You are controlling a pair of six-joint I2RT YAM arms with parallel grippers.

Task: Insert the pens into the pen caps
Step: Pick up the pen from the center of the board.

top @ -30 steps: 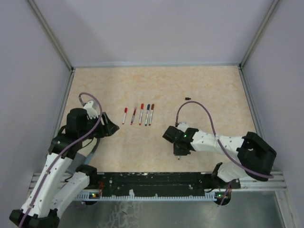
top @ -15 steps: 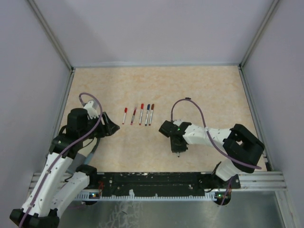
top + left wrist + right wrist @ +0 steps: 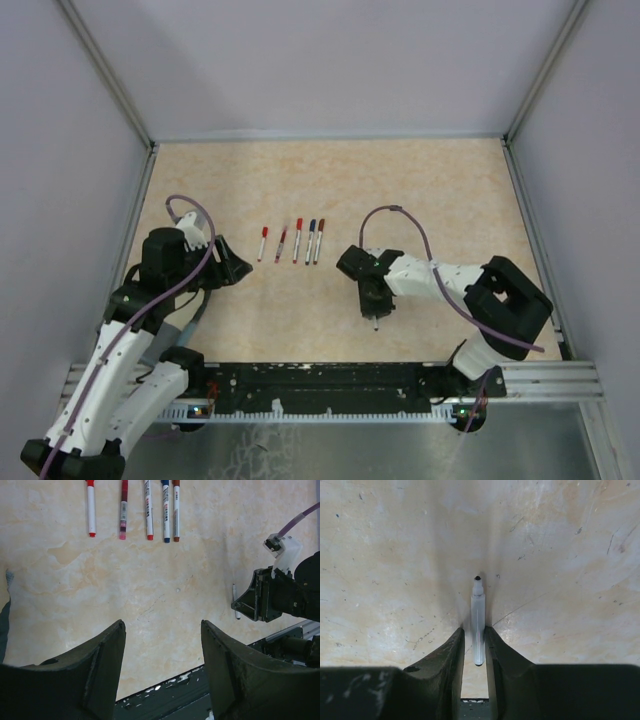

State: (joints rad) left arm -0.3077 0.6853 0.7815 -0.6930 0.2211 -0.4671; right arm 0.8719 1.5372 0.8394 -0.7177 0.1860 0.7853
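At the left of the table (image 3: 450, 180), the left arm reaches forward with its left gripper (image 3: 228, 268) well above the surface. Its fingers (image 3: 100, 675) stand wide apart with nothing between them. In the left wrist view only bare table shows in the gap. A purple cable (image 3: 185, 203) loops above that wrist.

Just right of this gripper, five pens (image 3: 298, 241) lie in a neat row near the middle of the table. They are parallel, close together but not touching, each pointing away from the arms. Four barrels are white and one is dark red, with colour at the ends: red, dark red, red, blue, and dark red again.

Right of the row and nearer the arms, the right gripper (image 3: 375, 305) points down at the table. Between its fingers (image 3: 447, 655) lies a sixth pen (image 3: 478, 622), with a white barrel and a small bare black tip showing beyond the fingertips. The jaws are only a little apart — slightly wider than the barrel. The pen lies close against one finger, with a thin gap on the other side, so it is not clamped.
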